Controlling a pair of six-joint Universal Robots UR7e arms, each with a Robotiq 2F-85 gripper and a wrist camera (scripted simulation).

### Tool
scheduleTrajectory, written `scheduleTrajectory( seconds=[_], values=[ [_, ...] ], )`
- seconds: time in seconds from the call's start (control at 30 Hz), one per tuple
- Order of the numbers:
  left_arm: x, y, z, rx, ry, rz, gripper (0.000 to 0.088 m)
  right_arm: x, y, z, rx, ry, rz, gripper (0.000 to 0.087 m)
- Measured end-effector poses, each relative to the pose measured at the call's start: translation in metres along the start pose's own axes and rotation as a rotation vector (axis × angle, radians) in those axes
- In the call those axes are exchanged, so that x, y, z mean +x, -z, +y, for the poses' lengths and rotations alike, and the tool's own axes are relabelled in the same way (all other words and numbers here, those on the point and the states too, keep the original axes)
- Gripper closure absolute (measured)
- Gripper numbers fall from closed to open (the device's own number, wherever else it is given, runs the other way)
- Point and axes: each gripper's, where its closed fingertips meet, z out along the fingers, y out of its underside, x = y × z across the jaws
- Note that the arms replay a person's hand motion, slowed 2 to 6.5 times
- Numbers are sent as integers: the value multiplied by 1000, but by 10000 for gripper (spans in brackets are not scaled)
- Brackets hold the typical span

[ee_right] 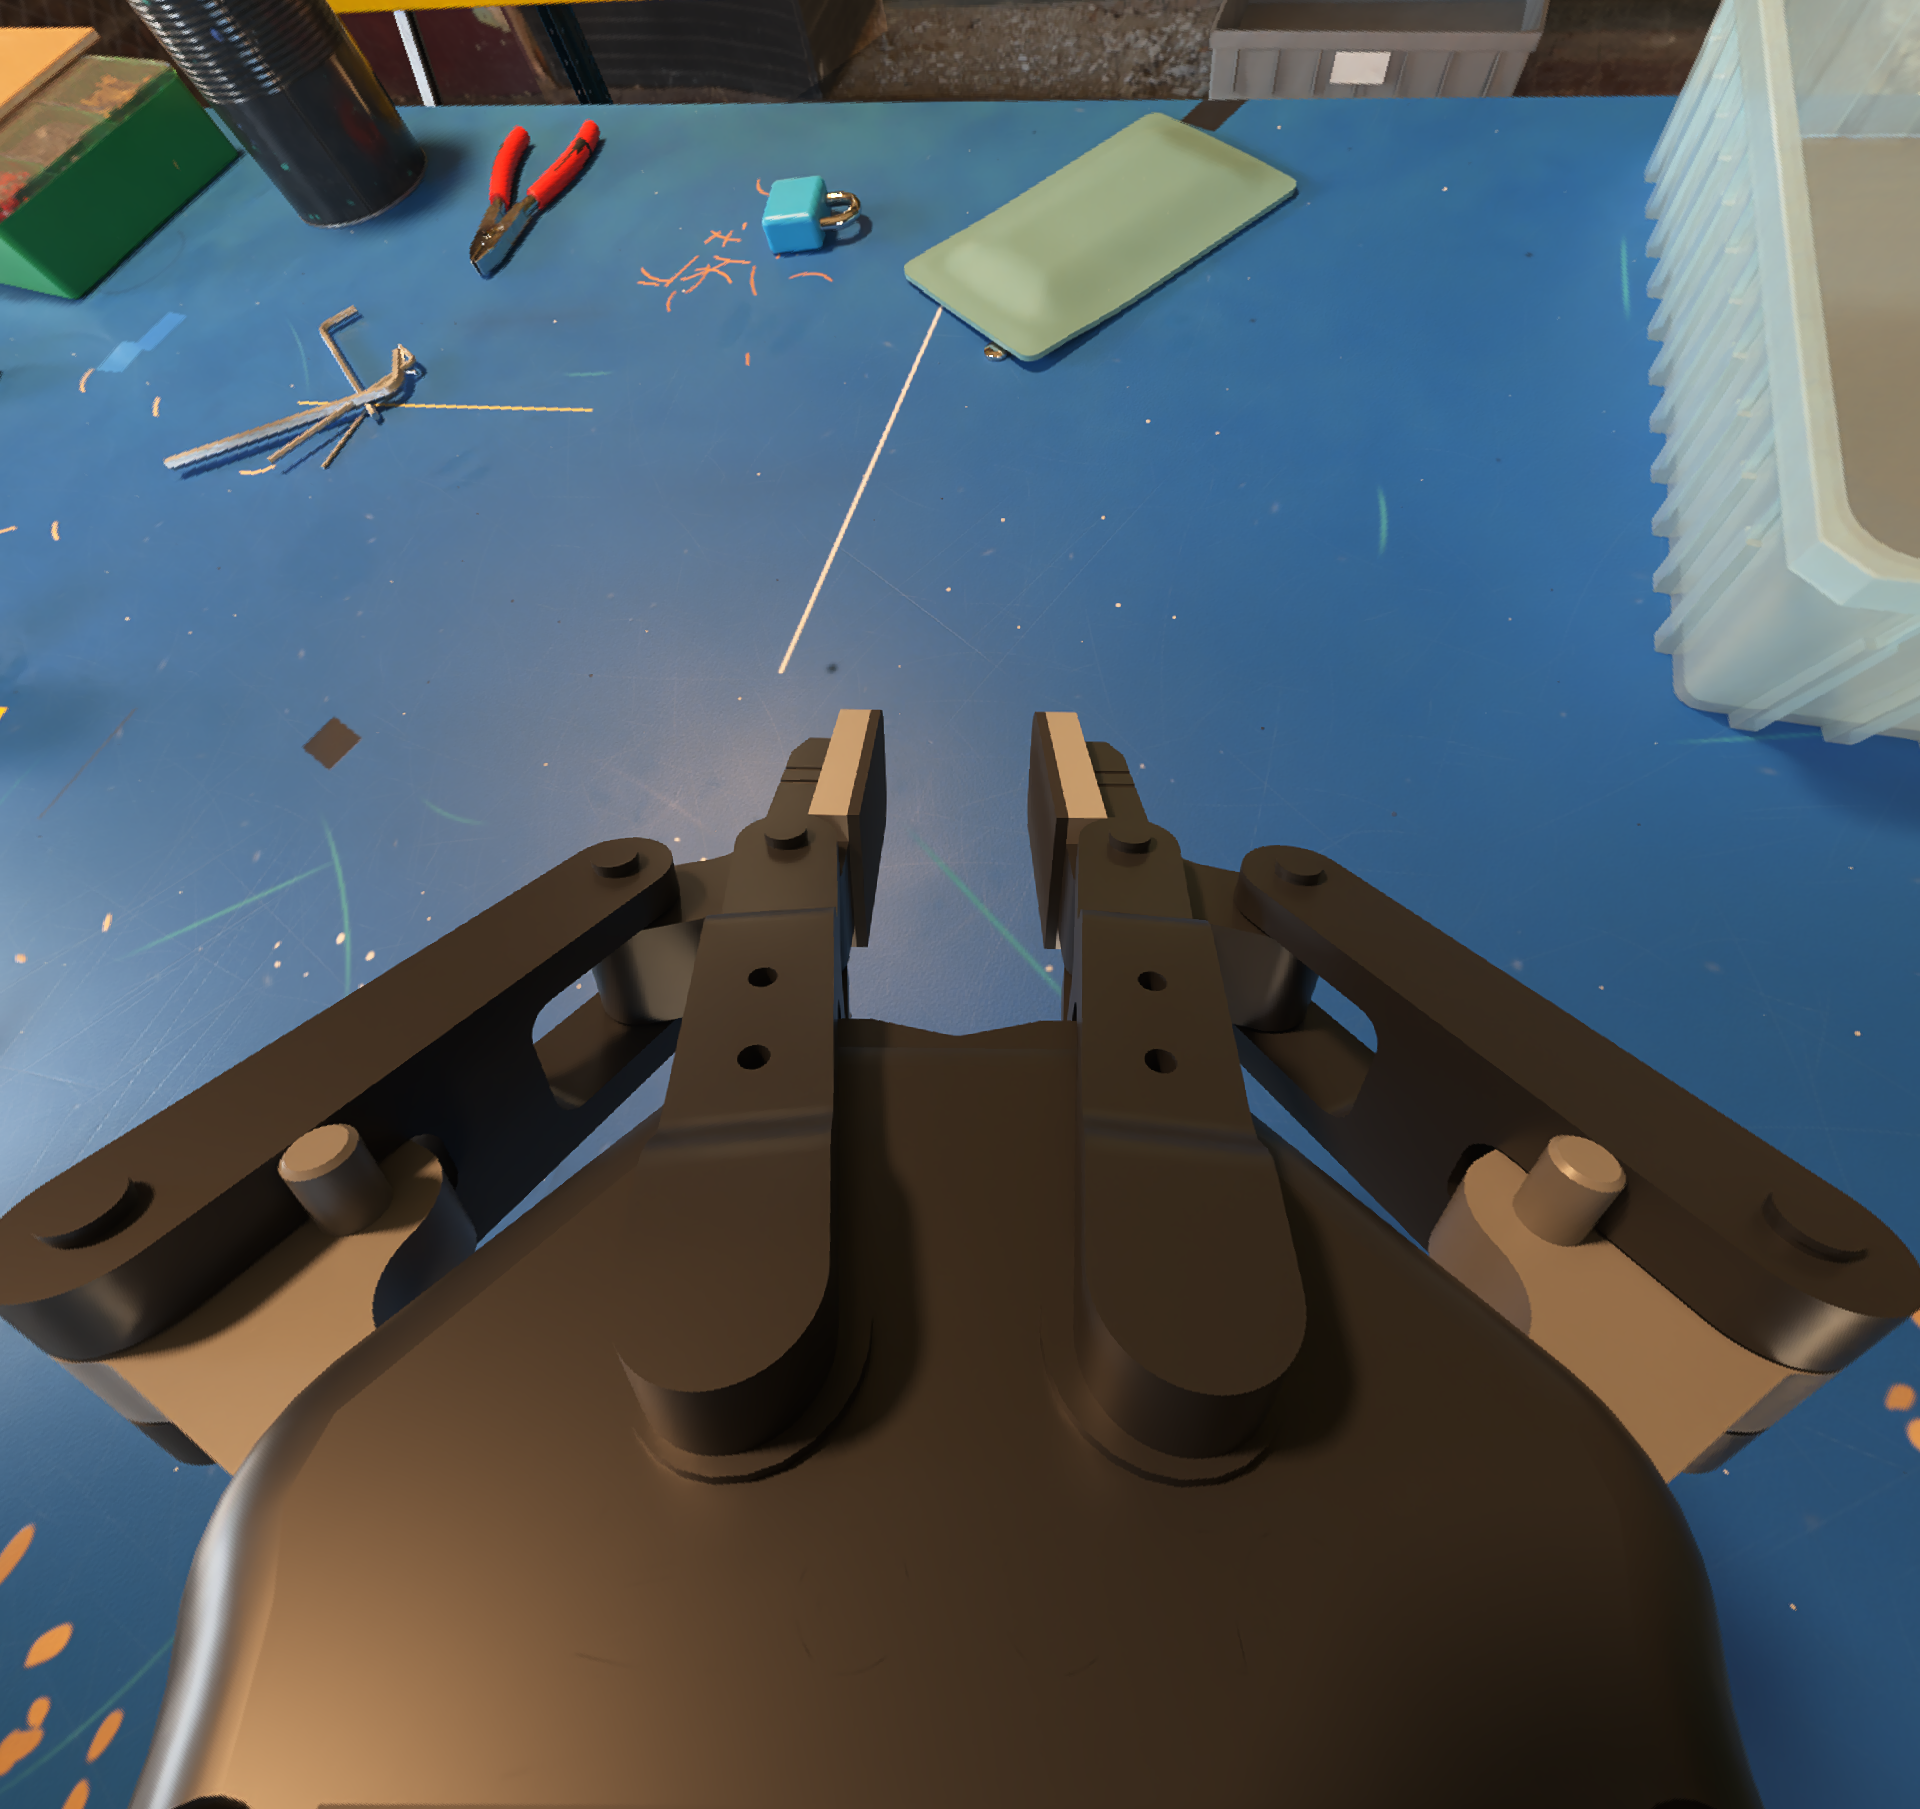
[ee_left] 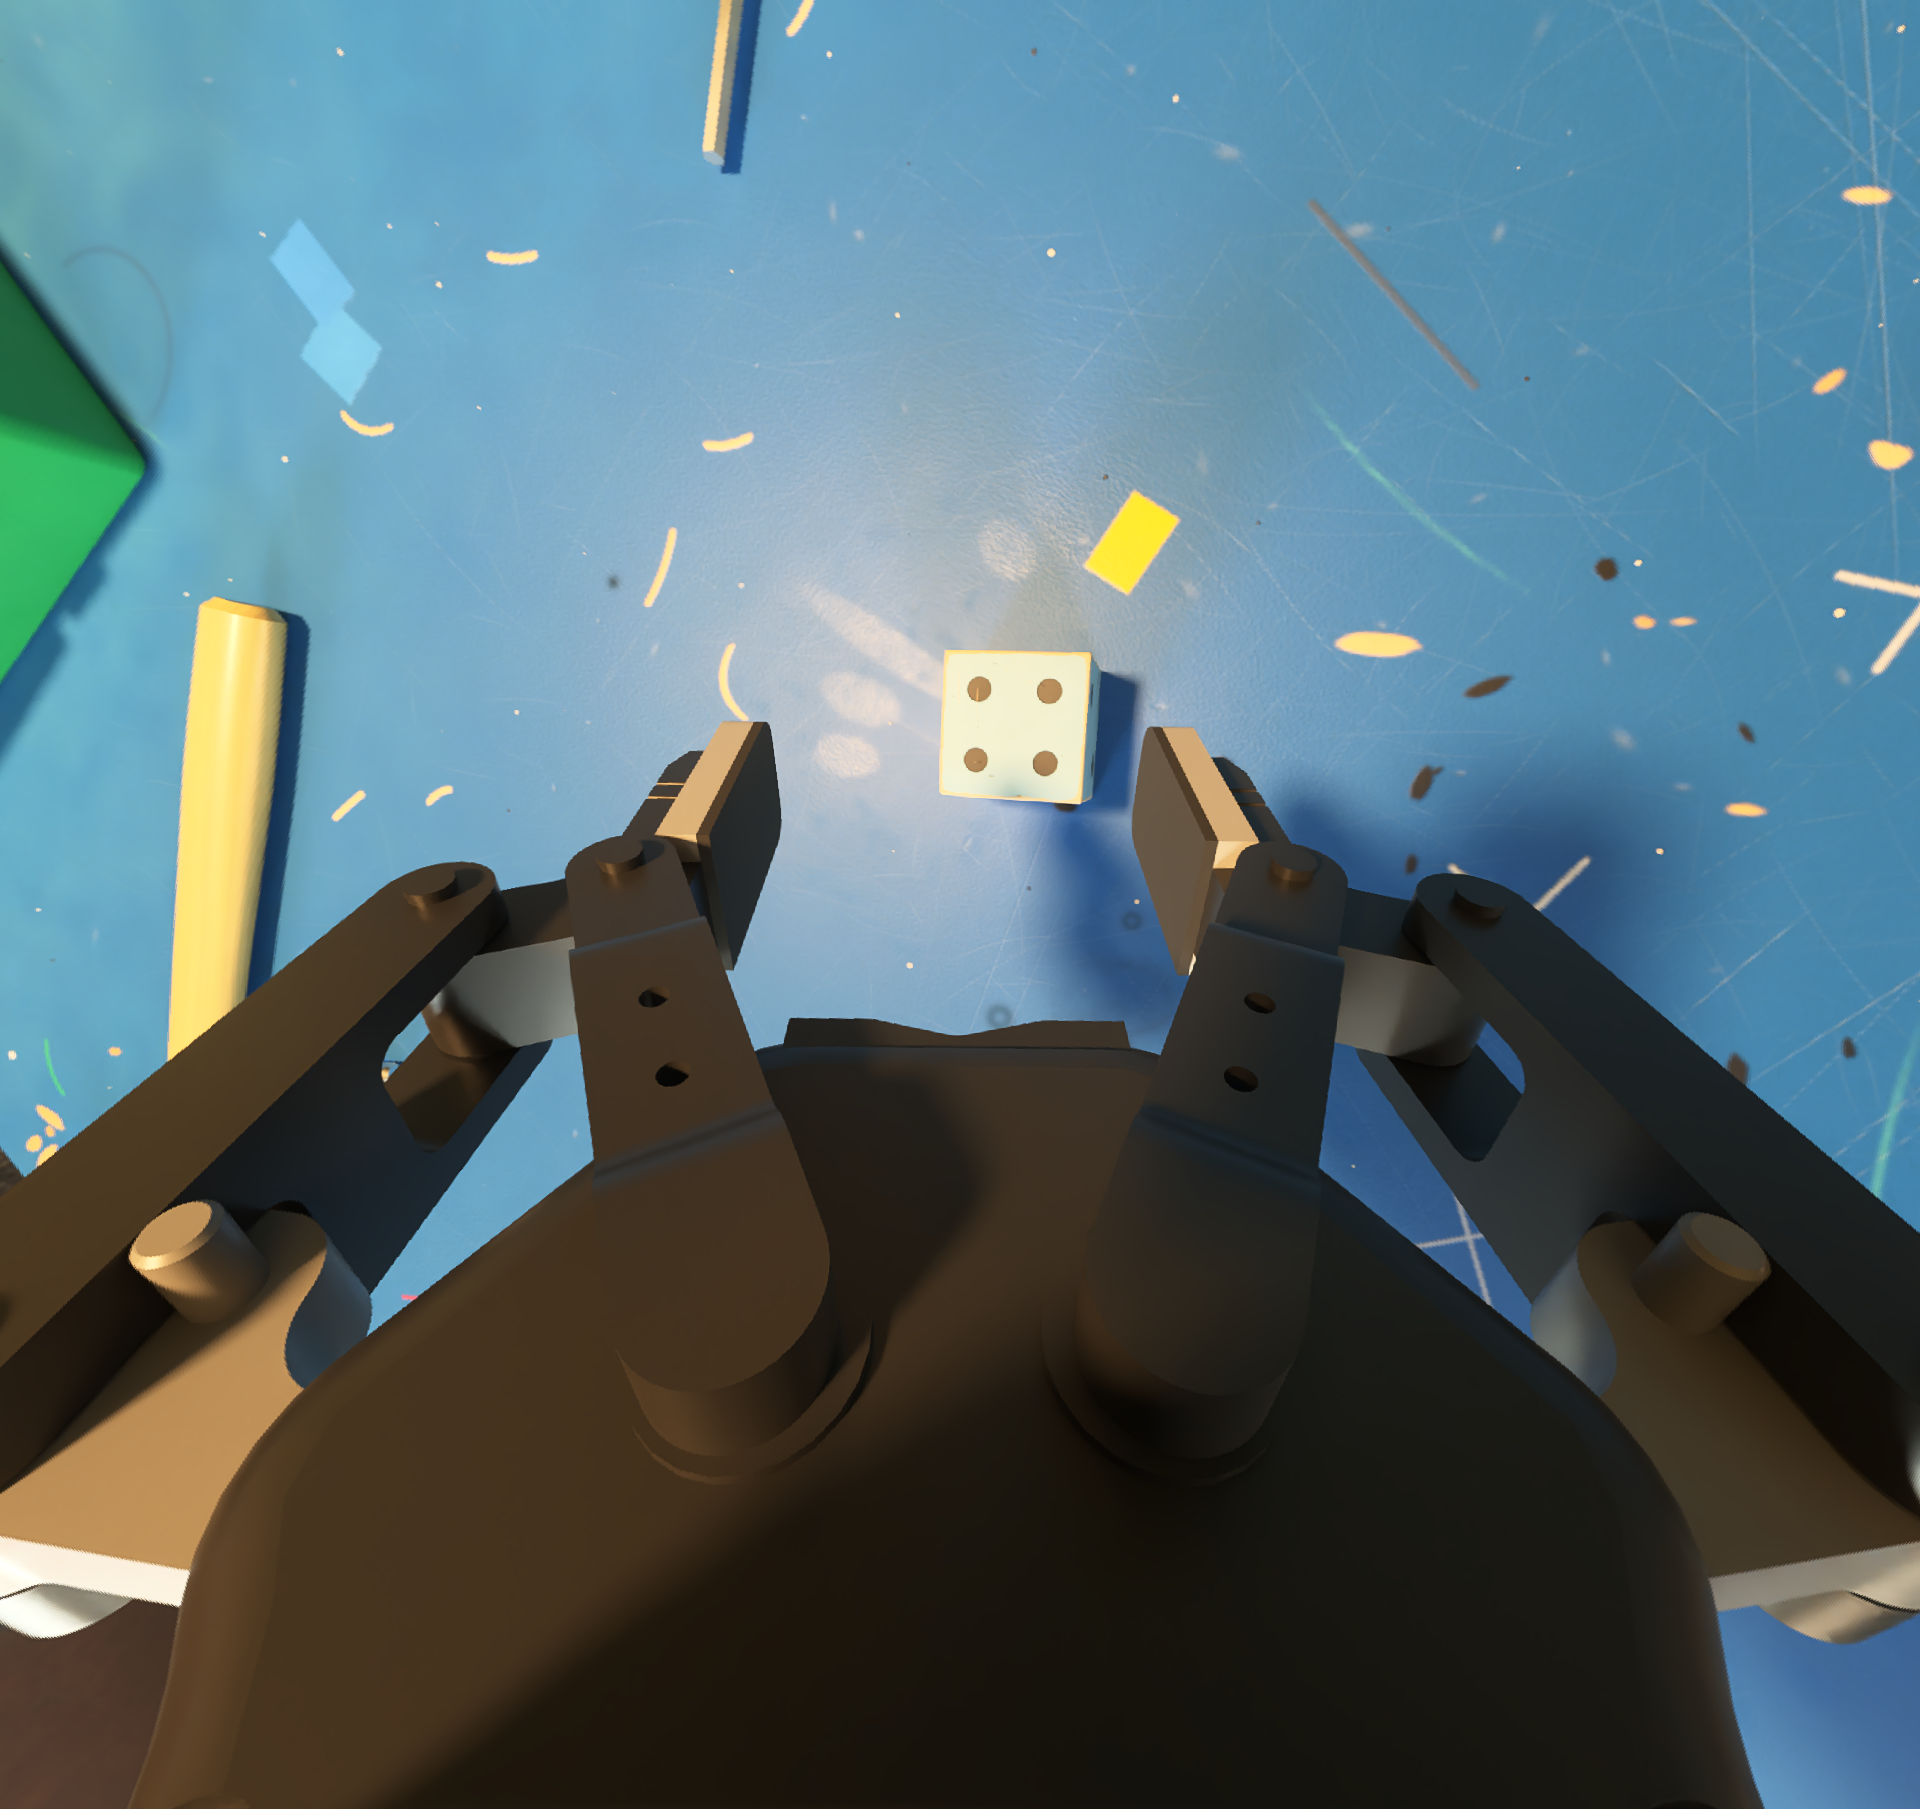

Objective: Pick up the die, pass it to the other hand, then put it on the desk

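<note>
A pale die (ee_left: 1015,723) with four dots on top lies on the blue desk (ee_left: 1351,201). My left gripper (ee_left: 956,736) is open and hangs above it, pointing down. The die sits between the two fingertips, closer to the right one, and neither pad touches it. My right gripper (ee_right: 956,720) is open with a narrower gap and holds nothing, above bare blue desk (ee_right: 1299,564). The die does not show in the right wrist view.
Left wrist view: a green box (ee_left: 52,471) at left, a cream rod (ee_left: 223,814), a thin stick (ee_left: 732,24), a yellow patch (ee_left: 1130,541). Right wrist view: red-handled pliers (ee_right: 530,196), blue padlock (ee_right: 800,213), pale green pad (ee_right: 1101,237), hex keys (ee_right: 312,409), dark cylinder (ee_right: 260,55), translucent bin (ee_right: 1797,357) at right.
</note>
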Motion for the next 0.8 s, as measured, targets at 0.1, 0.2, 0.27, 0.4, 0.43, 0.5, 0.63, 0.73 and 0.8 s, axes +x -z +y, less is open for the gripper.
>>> scheduleTrajectory(
  seconds=[0.1, 0.2, 0.27, 0.4, 0.43, 0.5, 0.63, 0.73, 0.8],
  values=[
    [2, -2, 1, -19, 0, 14, 246, 0, -1, 1, -3, 0, 0, 621],
    [4, -5, 3, -36, -1, 25, 228, 0, -1, 1, -5, 0, -1, 621],
    [6, -7, 3, -46, -3, 31, 213, 0, -1, 1, -6, 0, -1, 621],
    [8, -11, 4, -65, -8, 44, 182, 0, -2, 2, -9, 0, -1, 621],
    [9, -13, 4, -70, -9, 45, 174, 0, -2, 2, -10, 0, -1, 621],
    [9, -15, 5, -79, -12, 47, 157, 0, -2, 2, -12, 0, -1, 621],
    [10, -19, 5, -98, -17, 52, 136, 0, -3, 3, -15, 0, -2, 621],
    [11, -23, 6, -114, -19, 58, 130, 0, -4, 4, -18, -1, -3, 621],
    [12, -25, 7, -127, -19, 62, 123, 0, -4, 4, -20, -1, -4, 621]
  ],
)
